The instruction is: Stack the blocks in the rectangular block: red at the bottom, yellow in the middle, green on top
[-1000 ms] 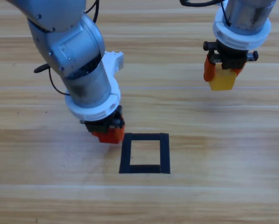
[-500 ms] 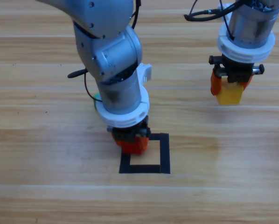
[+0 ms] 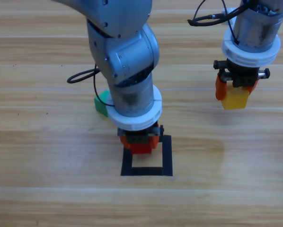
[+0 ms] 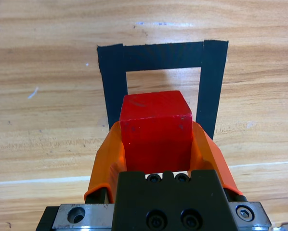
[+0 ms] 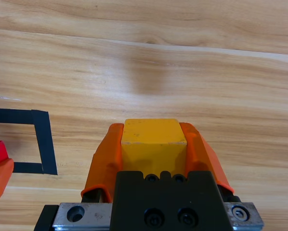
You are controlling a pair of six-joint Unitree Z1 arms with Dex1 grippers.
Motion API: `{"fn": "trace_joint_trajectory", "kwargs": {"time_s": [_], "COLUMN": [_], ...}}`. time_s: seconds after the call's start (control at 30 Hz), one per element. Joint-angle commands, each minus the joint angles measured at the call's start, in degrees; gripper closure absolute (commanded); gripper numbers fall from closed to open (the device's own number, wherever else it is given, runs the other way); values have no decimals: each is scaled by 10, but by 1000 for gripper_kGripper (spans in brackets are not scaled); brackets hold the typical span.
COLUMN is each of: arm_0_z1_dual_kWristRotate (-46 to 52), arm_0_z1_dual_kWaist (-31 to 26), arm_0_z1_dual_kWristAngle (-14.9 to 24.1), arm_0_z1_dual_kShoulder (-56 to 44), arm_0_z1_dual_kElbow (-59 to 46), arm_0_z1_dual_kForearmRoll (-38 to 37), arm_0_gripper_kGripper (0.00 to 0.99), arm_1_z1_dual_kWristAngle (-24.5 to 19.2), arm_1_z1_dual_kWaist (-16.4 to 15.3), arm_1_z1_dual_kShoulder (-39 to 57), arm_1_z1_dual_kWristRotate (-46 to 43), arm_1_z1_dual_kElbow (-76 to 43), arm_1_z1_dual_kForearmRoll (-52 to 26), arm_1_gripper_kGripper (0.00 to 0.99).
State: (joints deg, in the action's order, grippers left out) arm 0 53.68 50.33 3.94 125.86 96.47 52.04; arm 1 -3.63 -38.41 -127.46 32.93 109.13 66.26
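Matt red cube [image 4: 156, 130], matt black tape outline [image 4: 211, 82], smooth wooden table [image 3: 37, 189].

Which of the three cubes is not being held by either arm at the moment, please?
The green cube. It sits on the table beside the left arm, while the red cube is clamped in the left gripper and the yellow cube in the right gripper.

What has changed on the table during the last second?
The left gripper, shut on the red cube, moved rightward over the black tape outline, uncovering the green cube. The right gripper kept holding the yellow cube, drifting slightly rightward and lower in the picture.
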Motion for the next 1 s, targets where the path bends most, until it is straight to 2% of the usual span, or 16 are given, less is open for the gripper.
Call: {"fn": "trace_joint_trajectory", "kwargs": {"time_s": [0.03, 1.0], "arm_0_z1_dual_kWristRotate": [12, 20], "arm_0_z1_dual_kWaist": [17, 28], "arm_0_z1_dual_kWristAngle": [4, 5], "arm_0_z1_dual_kShoulder": [24, 61], "arm_0_z1_dual_kElbow": [1, 19], "arm_0_z1_dual_kForearmRoll": [6, 3], "arm_0_gripper_kGripper": [990, 990], "arm_1_z1_dual_kWristAngle": [-1, -2], "arm_1_z1_dual_kWaist": [-19, -19], "arm_1_z1_dual_kShoulder": [39, 34], "arm_1_z1_dual_kWristRotate": [-7, -13], "arm_1_z1_dual_kElbow": [-15, -11], "arm_1_z1_dual_kForearmRoll": [-1, -8], "arm_1_gripper_kGripper": [990, 990]}}
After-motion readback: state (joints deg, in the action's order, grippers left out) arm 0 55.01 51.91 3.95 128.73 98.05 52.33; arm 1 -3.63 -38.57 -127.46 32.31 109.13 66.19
